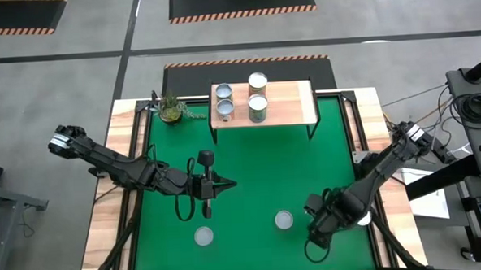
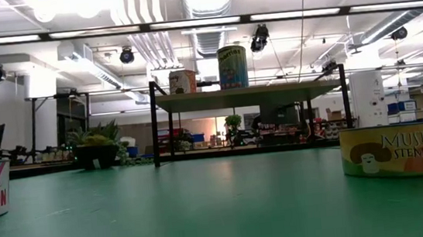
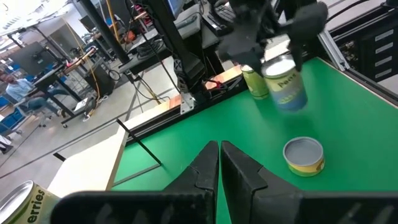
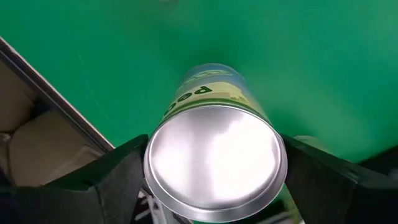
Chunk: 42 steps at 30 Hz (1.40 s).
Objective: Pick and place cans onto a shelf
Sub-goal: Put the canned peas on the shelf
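The wooden shelf (image 1: 288,104) stands at the table's far side with several cans on it, such as one at its middle (image 1: 258,83); it also shows in the low view (image 2: 248,95). Two short cans lie on the green table (image 1: 250,159): one near left (image 1: 203,235) and one near middle (image 1: 284,221). My right gripper (image 1: 319,221) is shut on a taller green-labelled can (image 3: 286,87) at the near right. Another green can (image 3: 254,84) stands just right of it. My left gripper (image 1: 226,184) is shut and empty left of the table's middle. My right gripper pinches the can's side wall between its two fingers (image 4: 118,174), on opposite sides next to the shiny end (image 4: 214,162), which faces the wrist. The fingers come from above. The can hangs tilted below them, lifted clear of the table (image 3: 289,93).
A small potted plant (image 1: 172,109) stands left of the shelf. Wooden borders (image 1: 106,214) run along the table's left and right sides. The green surface between the shelf and the near cans is open room.
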Each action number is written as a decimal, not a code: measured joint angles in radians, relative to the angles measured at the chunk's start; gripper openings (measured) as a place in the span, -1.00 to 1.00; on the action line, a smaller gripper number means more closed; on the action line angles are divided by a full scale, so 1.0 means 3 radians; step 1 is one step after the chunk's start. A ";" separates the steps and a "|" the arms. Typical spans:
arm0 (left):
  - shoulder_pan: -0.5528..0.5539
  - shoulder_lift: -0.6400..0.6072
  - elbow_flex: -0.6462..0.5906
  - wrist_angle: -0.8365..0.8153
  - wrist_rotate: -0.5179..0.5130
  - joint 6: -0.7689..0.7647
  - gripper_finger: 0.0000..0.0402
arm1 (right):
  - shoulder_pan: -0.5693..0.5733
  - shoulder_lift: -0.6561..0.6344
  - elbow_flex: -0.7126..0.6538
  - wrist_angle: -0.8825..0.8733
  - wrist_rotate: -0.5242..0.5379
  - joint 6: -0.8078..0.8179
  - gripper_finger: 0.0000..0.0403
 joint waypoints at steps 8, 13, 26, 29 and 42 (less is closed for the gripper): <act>0.0000 0.0000 0.0000 0.0003 0.0000 0.0000 -1.00 | -0.0624 0.0004 0.0910 -0.0979 0.0563 -0.1314 0.54; 0.0001 0.0000 0.0000 0.0004 0.0000 0.0000 -1.00 | -0.1144 -0.0012 0.1285 -0.1220 0.1080 -0.2302 0.58; 0.0001 0.0000 0.0001 0.0038 0.0000 0.0023 -1.00 | -0.2811 -0.0019 0.1638 -0.1145 0.1463 -0.4389 0.56; 0.0001 0.0000 0.0000 0.0037 0.0000 0.0041 -1.00 | -0.3130 -0.0019 0.1630 -0.0994 0.1240 -0.4683 0.56; 0.0000 0.0000 0.0001 0.0034 -0.0001 0.0092 -1.00 | -0.3728 -0.0019 0.1577 -0.0576 0.0792 -0.5145 0.60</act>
